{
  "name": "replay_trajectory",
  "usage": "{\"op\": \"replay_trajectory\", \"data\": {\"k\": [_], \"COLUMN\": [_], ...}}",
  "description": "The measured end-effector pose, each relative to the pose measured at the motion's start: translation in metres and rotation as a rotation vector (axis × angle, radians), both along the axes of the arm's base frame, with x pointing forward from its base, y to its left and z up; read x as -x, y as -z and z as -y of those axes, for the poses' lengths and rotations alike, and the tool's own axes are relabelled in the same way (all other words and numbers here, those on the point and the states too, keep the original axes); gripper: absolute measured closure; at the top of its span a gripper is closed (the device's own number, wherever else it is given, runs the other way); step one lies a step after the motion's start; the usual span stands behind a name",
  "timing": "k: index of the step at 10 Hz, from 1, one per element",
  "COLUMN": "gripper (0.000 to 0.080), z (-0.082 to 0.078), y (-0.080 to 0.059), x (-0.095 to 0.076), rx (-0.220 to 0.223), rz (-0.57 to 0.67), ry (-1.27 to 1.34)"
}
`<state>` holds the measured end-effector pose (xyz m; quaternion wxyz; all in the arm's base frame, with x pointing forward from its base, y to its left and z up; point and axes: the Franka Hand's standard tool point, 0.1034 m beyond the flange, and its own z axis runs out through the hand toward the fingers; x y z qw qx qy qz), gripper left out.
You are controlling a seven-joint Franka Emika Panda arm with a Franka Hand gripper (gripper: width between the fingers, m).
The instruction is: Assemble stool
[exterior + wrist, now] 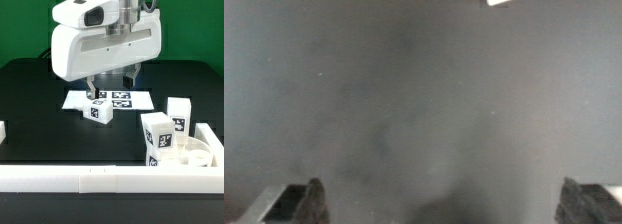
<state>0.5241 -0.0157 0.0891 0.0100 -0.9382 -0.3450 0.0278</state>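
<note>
The round white stool seat [196, 156] lies at the exterior view's right, in the corner of the rail. Two tagged white legs [158, 133] [178, 114] stand upright by its rim. A third tagged leg [98, 111] sits at the front edge of the marker board [125, 100]. My gripper [112, 82] hangs over bare table in front of the marker board, open and empty. In the wrist view the gripper [445, 205] shows its fingertips [295, 205] wide apart over blurred dark table. Only a white corner [494, 2] shows at the frame edge.
A long white border rail [100, 180] runs along the table's front and turns up along the exterior view's right side. A small white piece [2, 131] sits at the left edge. The table top is black.
</note>
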Motion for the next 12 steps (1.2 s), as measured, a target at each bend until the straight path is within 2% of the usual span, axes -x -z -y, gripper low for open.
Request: {"op": "replay_trajectory", "data": {"k": [1, 2, 3, 5, 8, 9, 10, 11, 12], "gripper": [0.0151, 0.0151, 0.0151, 0.0151, 0.0151, 0.0151, 0.0151, 0.0151, 0.0151], "z": [0.001, 0.001, -0.003, 0.000, -0.002, -0.004, -0.016, -0.021, -0.023], "y": [0.002, 0.009, 0.016, 0.029, 0.032, 0.037, 0.042, 0.050, 0.052], "x": [0.001, 0.009, 0.022, 0.051, 0.054, 0.060, 0.067, 0.072, 0.081], "rx": [0.010, 0.036, 0.057, 0.068, 0.069, 0.077, 0.119, 0.139, 0.162], "rz": [0.004, 0.029, 0.052, 0.101, 0.070, 0.046, 0.001, -0.013, -0.094], "ry": [-0.038, -0.074, -0.101, -0.138, -0.113, -0.100, -0.106, -0.118, -0.029]}}
